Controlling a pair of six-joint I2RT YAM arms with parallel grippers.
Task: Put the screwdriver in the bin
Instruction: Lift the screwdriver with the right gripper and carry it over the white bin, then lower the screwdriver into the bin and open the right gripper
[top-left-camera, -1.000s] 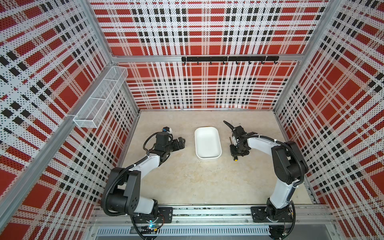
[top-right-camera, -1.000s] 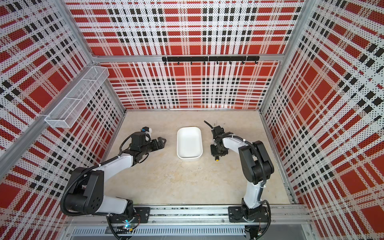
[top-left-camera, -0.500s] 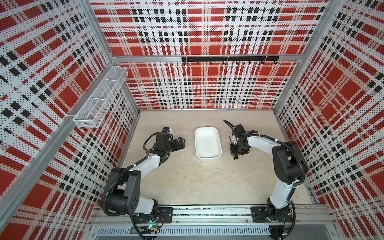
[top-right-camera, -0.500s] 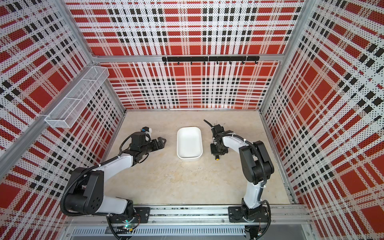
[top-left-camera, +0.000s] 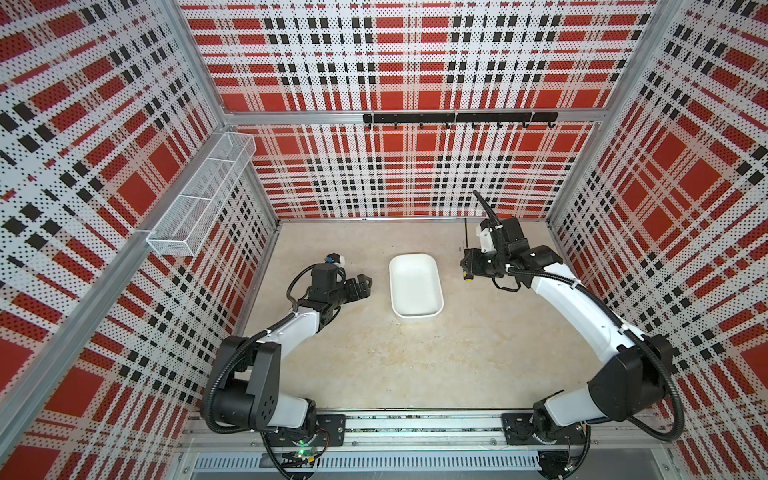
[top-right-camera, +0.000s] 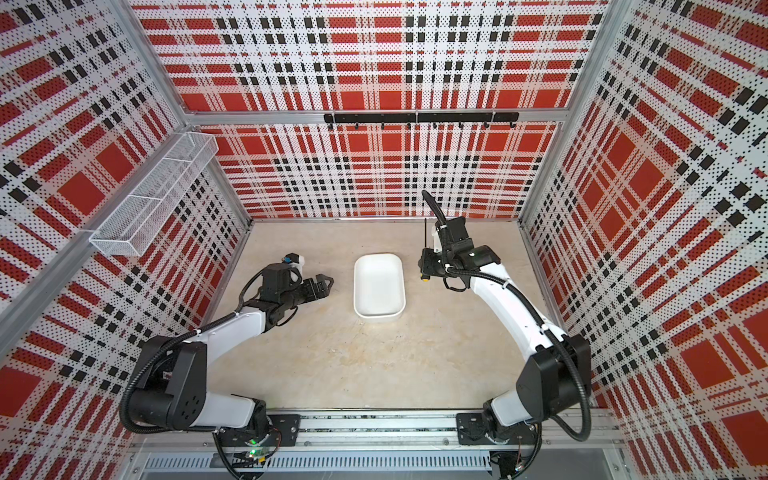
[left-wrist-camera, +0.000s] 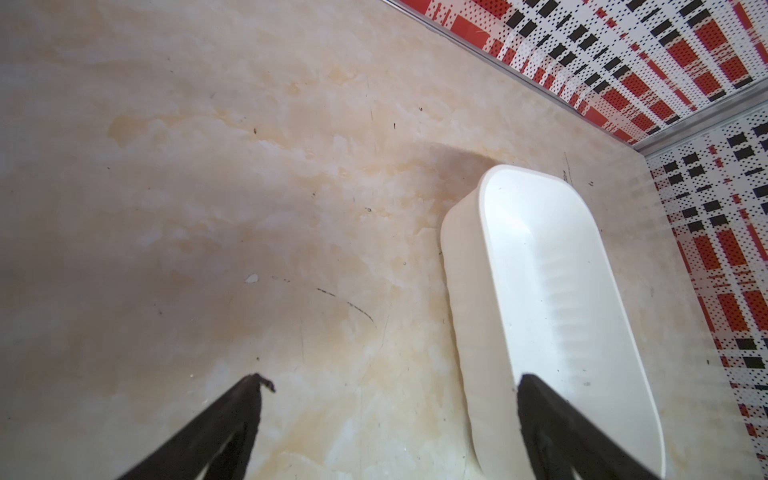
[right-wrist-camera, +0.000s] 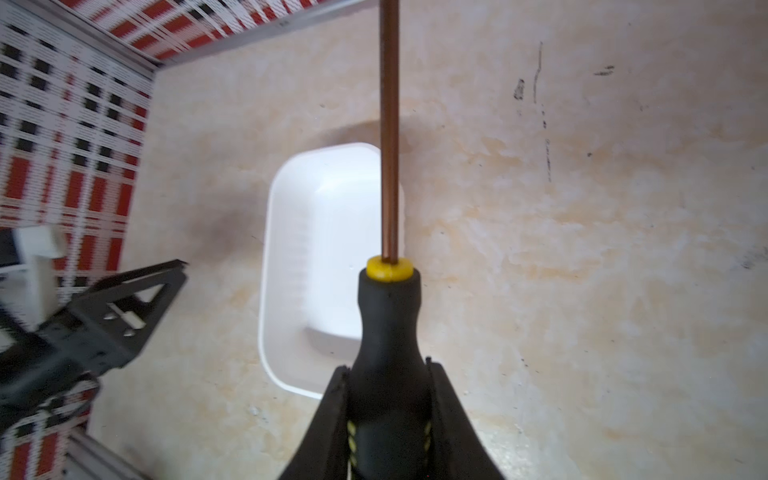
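Note:
The screwdriver (right-wrist-camera: 388, 316) has a black handle, a yellow collar and a thin shaft. My right gripper (right-wrist-camera: 388, 368) is shut on its handle. In both top views this gripper (top-left-camera: 469, 266) (top-right-camera: 427, 264) hangs just right of the bin's far end. The shaft (top-left-camera: 466, 232) points toward the back wall and the yellow end cap (top-left-camera: 468, 279) toward the front. The bin (top-left-camera: 415, 286) (top-right-camera: 379, 286) (right-wrist-camera: 299, 270) is a shallow white tray, empty, in the middle of the table. Left of the bin, low over the table, my left gripper (top-left-camera: 368, 282) (left-wrist-camera: 390, 382) stands open and holds nothing.
A white wire-mesh basket (top-left-camera: 203, 203) hangs on the left wall. A black hook rail (top-left-camera: 457, 118) runs along the back wall. Plaid walls close in three sides of the beige table (top-left-camera: 395, 365).
My right gripper has risen from the table with the screwdriver in its jaws, and the shaft now shows toward the back wall. The left arm and the bin have not moved.

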